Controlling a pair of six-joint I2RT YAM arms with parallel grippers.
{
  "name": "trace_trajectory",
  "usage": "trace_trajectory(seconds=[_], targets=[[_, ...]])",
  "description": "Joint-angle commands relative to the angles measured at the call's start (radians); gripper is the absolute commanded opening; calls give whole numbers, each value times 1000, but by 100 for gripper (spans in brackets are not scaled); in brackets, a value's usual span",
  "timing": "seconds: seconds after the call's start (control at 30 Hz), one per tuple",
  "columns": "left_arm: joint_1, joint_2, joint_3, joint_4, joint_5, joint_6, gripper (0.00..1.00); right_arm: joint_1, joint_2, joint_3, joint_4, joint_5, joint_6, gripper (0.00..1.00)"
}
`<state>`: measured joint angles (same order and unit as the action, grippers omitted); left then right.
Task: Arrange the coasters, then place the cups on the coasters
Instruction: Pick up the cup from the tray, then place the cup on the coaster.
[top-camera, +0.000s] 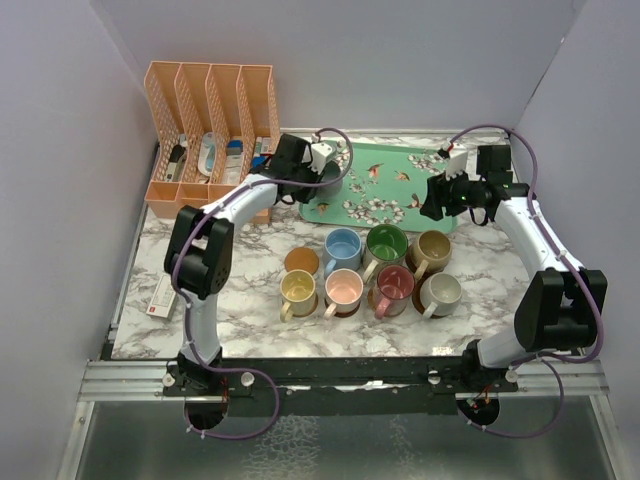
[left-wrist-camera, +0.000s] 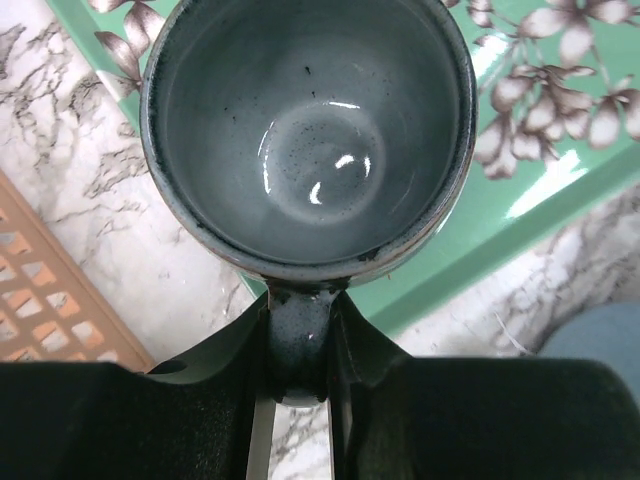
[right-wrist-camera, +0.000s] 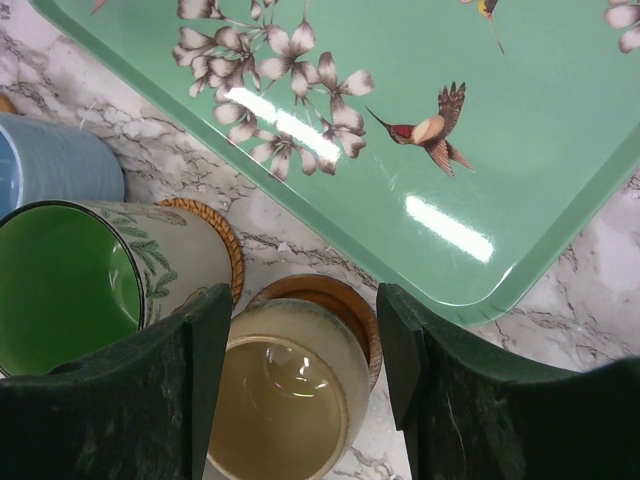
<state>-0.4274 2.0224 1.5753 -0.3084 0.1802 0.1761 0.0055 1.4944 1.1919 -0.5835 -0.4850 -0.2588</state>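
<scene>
My left gripper (left-wrist-camera: 298, 345) is shut on the handle of the grey cup (left-wrist-camera: 310, 130), which sits over the near corner of the teal tray (left-wrist-camera: 560, 170). In the top view the left gripper (top-camera: 300, 165) partly covers that cup. My right gripper (top-camera: 450, 195) is open. In its wrist view the right gripper (right-wrist-camera: 305, 360) hangs above the tan cup (right-wrist-camera: 285, 400) on a brown coaster (right-wrist-camera: 345, 300), touching nothing. The blue (top-camera: 343, 245), green (top-camera: 386, 243), tan (top-camera: 432, 250), yellow (top-camera: 298, 290), pink (top-camera: 344, 290), dark red (top-camera: 394, 285) and cream-white (top-camera: 440, 293) cups stand in two rows on coasters. One coaster (top-camera: 301, 262) is bare.
The teal floral tray (top-camera: 385, 185) lies at the back of the marble table. An orange file rack (top-camera: 210, 130) with small items stands at the back left, close to the left arm. A small white and red box (top-camera: 163, 297) lies at the left edge. Walls close in on three sides.
</scene>
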Motion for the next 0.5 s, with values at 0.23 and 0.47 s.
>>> trace_trajectory(seconds=[0.23,0.47], targets=[[2,-376,-228,24,83,85,0,1,-2,12,-17,-34,-7,60],[4,-539,-438,2,117,37,0,1,-2,11,-16,-29,-9,60]])
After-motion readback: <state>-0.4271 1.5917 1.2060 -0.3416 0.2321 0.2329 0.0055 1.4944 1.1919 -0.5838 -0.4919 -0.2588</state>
